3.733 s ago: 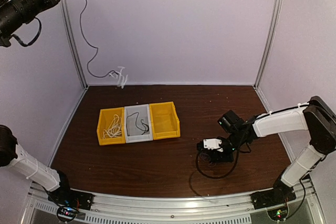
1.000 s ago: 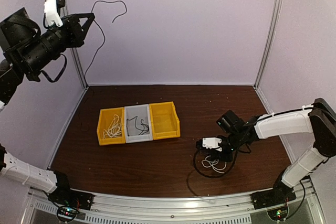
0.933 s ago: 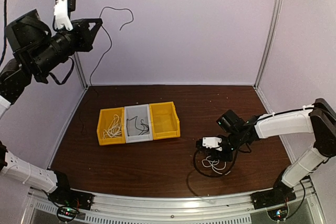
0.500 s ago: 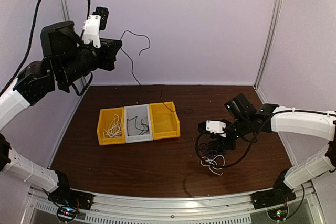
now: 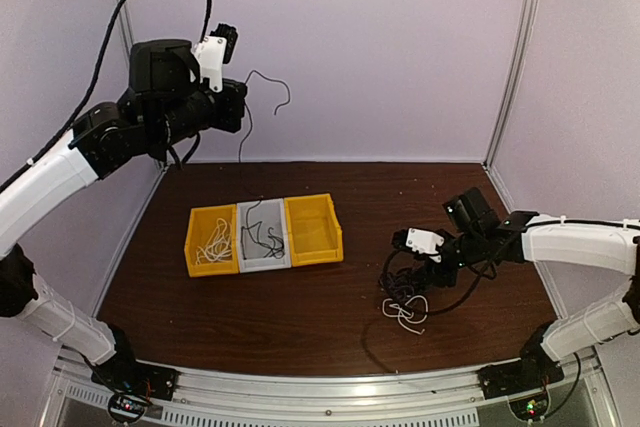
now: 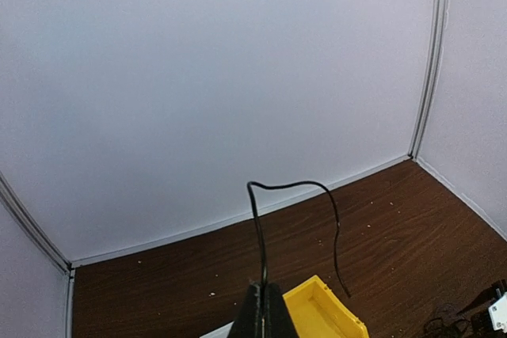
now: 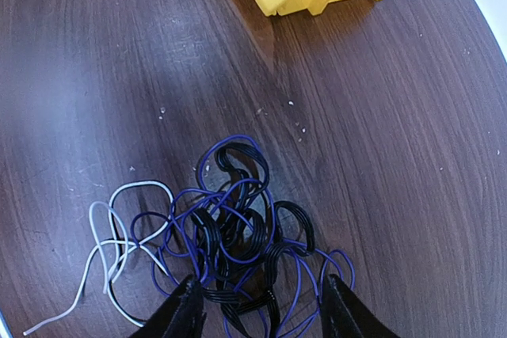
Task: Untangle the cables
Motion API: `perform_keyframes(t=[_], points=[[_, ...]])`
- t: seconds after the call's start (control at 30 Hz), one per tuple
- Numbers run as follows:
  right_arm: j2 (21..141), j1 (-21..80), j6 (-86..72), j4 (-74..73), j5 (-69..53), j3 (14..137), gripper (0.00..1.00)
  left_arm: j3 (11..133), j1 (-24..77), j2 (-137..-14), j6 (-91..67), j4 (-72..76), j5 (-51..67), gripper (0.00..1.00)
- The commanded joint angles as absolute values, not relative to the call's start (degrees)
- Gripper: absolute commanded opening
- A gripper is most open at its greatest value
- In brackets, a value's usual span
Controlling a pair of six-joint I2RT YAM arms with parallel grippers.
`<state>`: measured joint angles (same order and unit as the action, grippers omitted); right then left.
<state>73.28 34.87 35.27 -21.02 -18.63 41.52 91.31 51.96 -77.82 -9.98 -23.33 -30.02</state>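
Right hand is now hanging with jaws wide, having just let go of the cables. Black, blue and white cords are lying knotted on the tabletop directly beneath it. Farther off, left hand is pinching one freed black cable and has swung it over the grey bin. Judgement: sorting is progressing, but the knot is still awaiting work.

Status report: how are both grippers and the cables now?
Left gripper shut on black cable, held high. Right gripper open over tangled bundle. Nothing in the way.
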Motion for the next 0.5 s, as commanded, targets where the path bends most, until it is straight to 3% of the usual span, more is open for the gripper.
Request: perform_keyframes(t=[0.0,0.47], points=[[71.89,34.66,34.5,-17.81,-15.78,39.9,0.52,96.53,48.05,-79.56,-11.88,-25.14,-26.54,0.0],[72.25,34.7,35.51,-17.48,-14.25,39.24,0.52,97.71,43.21,-82.64,-11.03,-26.33,-25.45,0.0]])
